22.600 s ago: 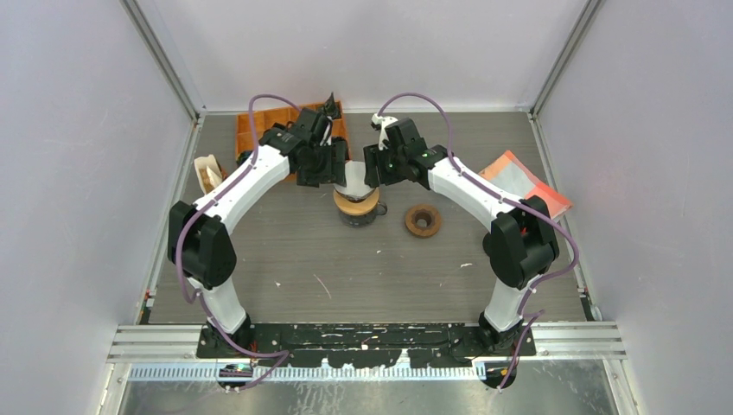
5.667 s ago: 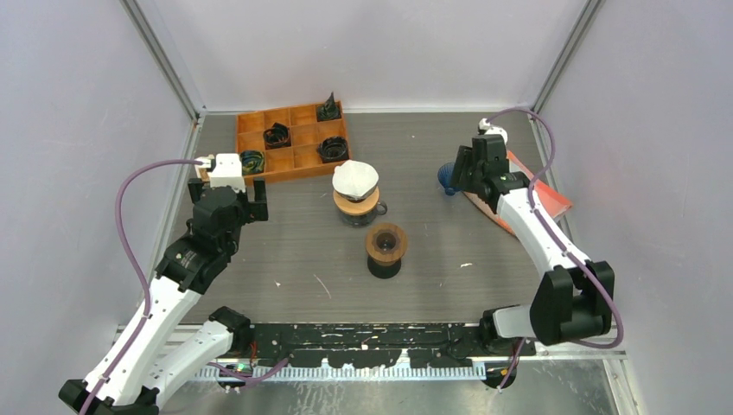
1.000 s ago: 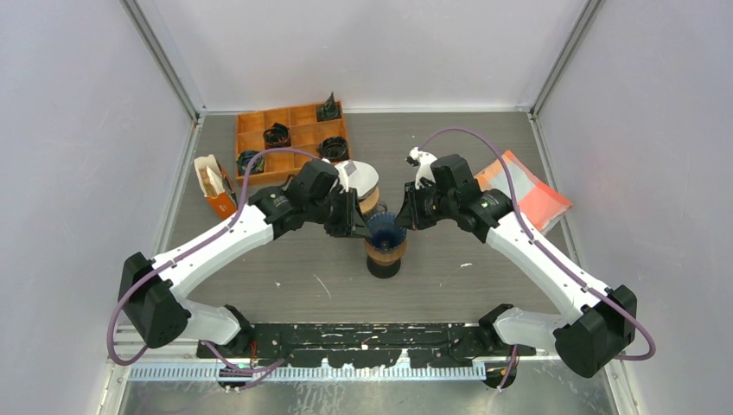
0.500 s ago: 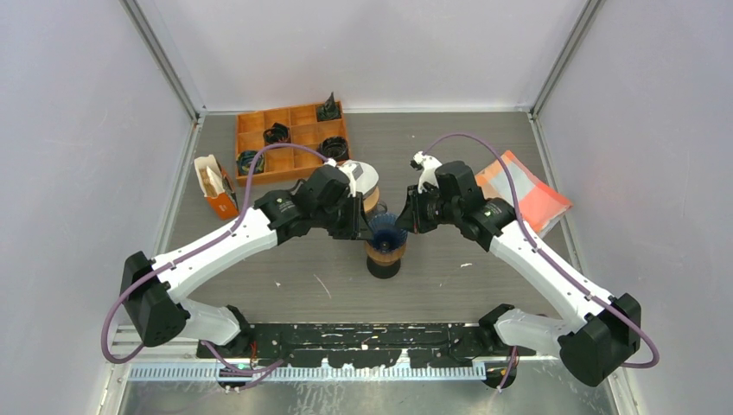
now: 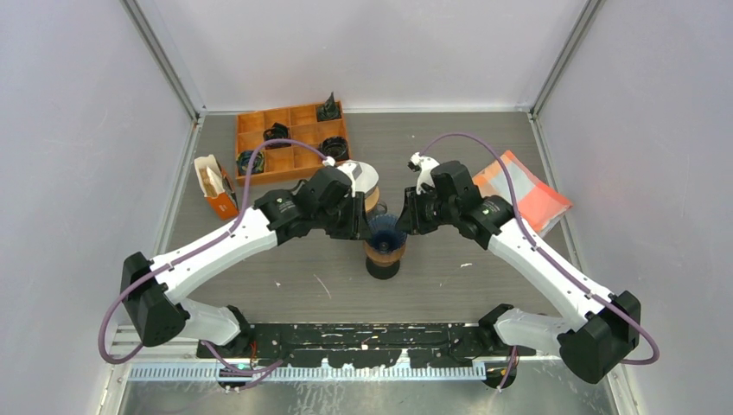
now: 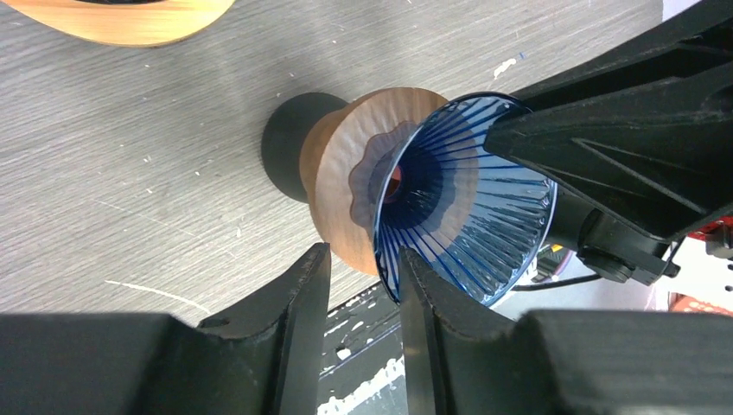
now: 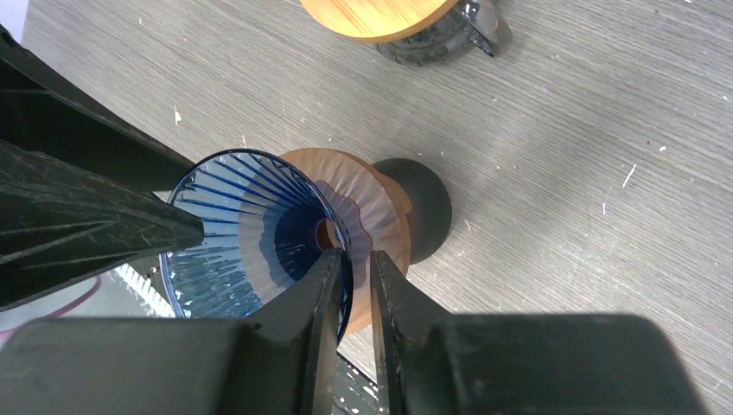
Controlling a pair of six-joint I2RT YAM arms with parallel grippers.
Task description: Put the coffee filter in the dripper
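Straddling the rim of a blue dripper [image 6: 471,216] on its wooden stand [image 6: 341,181], from both sides.
Far left on the tabletop [image 5: 285,259], a small carton [image 5: 212,180] beside a wooden tray [image 5: 298,158] of dark bits. Next, left gripper [image 6: 363,255], jaws parted astride the rim, a gap showing on one side. Just behind it, white coffee filter [image 5: 367,175] sitting on a wood-collared glass pot [image 7: 449,39], apart from the dripper. Dripper upright at centre, seated on the stand. Then right gripper [image 7: 354,255], jaws narrowly parted over the opposite rim, not clamping. Far right, an orange pouch [image 5: 532,186] lying flat.
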